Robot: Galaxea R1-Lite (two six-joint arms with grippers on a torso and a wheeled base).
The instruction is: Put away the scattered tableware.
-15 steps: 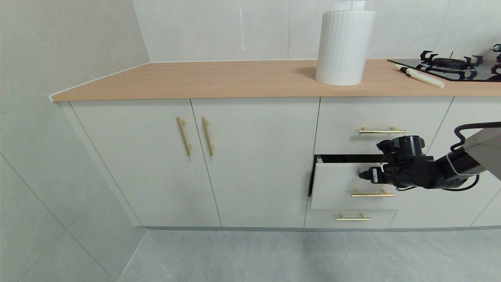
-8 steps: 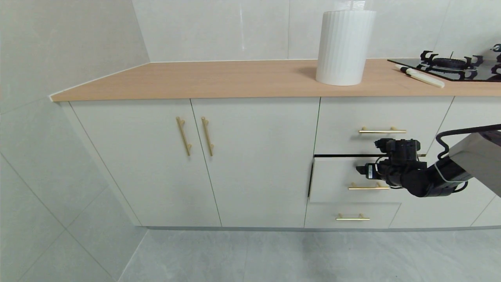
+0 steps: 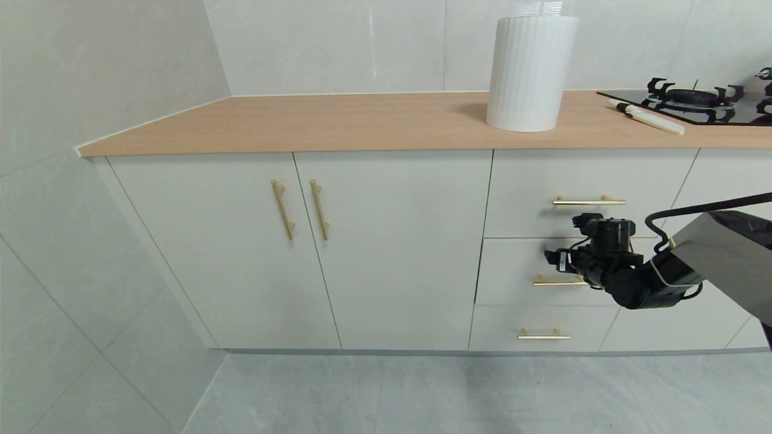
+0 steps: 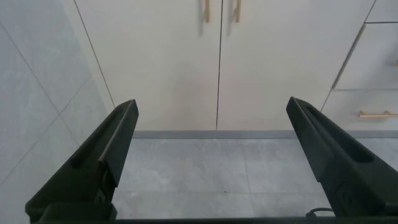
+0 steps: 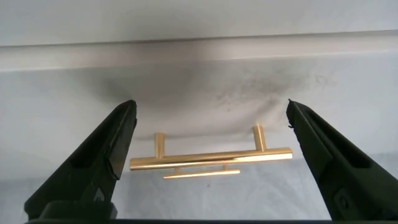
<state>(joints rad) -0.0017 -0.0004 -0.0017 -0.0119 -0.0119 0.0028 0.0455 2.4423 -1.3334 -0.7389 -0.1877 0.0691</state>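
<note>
The right gripper (image 3: 552, 259) hangs at the front of the middle drawer (image 3: 512, 271), which still stands slightly proud of the drawers above and below it in the cabinet under the desk (image 3: 301, 120). In the right wrist view its fingers (image 5: 99, 155) are spread wide apart and hold nothing. The brass handle (image 5: 210, 160) lies crosswise between them, just ahead, and whether they touch the drawer front cannot be told. The step in hand appears to be seating this drawer fully. To do that well, any last push should go squarely onto the panel with the fingers kept off the handle. The arm should then back straight out so the drawer is not dragged open. One piece of tableware, a pale utensil (image 3: 645, 116), lies on the desk with one end on the edge of the hob (image 3: 693, 108). It is to the right of a white ribbed container (image 3: 531, 72) and well above the fingers. The left gripper (image 4: 211, 109) is also spread and empty, facing the cabinet doors and the floor.
</note>
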